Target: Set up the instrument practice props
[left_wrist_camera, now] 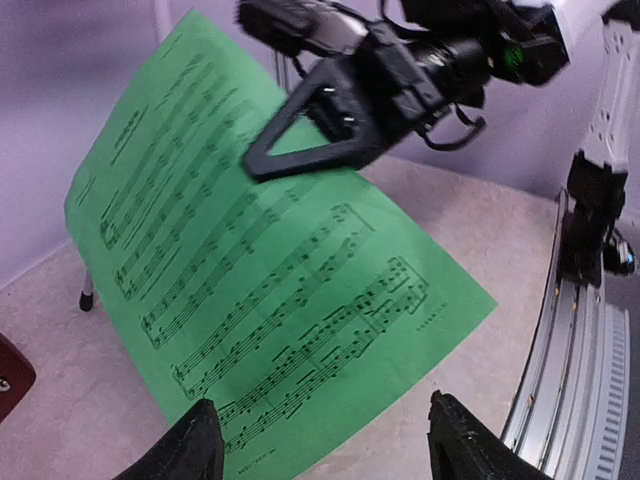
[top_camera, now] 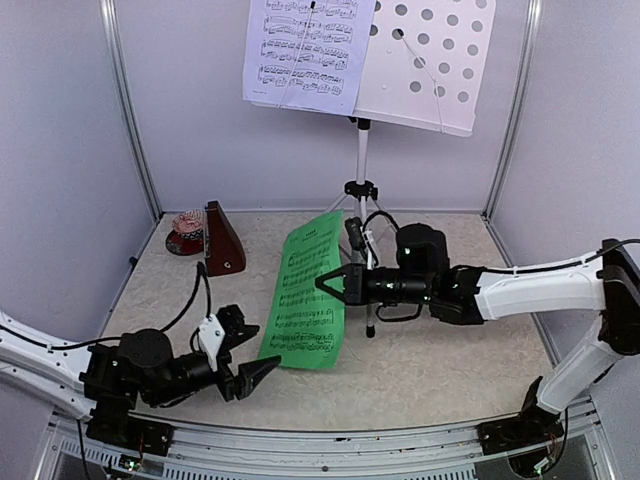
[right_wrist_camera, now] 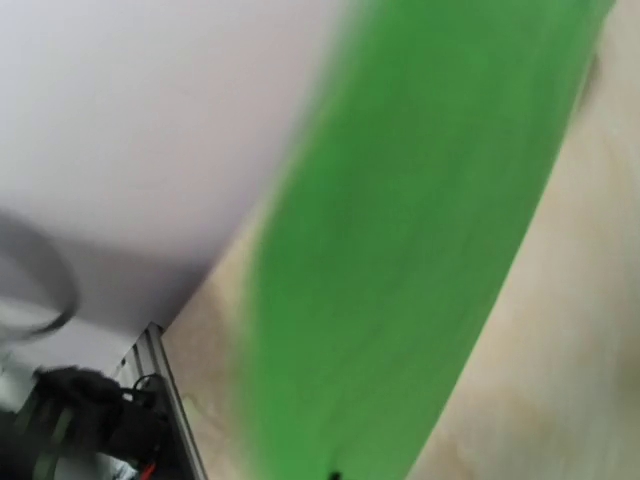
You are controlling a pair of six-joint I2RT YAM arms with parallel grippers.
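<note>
Right gripper (top_camera: 326, 282) is clamped on the right-hand edge of the green music sheet (top_camera: 308, 295), roughly halfway up it, so the page stands up off the beige table (top_camera: 450, 370) with a bit of a curve. From the left wrist view you can see the black triangular jaw pressed flat against the printed side. The right wrist view is just a green blur, no help there.

Left gripper (top_camera: 255, 348) is up off the table by the near bottom corner of that sheet, jaws spread wide with nothing between them. Its two black fingers (left_wrist_camera: 195, 445) sit either side of the page's bottom edge in its own camera, close but not touching as far as I can tell.

Behind all that, the silver tripod music stand (top_camera: 362, 150) is upright at the back, and the pale lavender music sheet (top_camera: 305, 50) sits on the left half of its perforated white desk (top_camera: 440, 60). The brown pyramid metronome (top_camera: 222, 240) stands back left, well apart from both grippers
</note>
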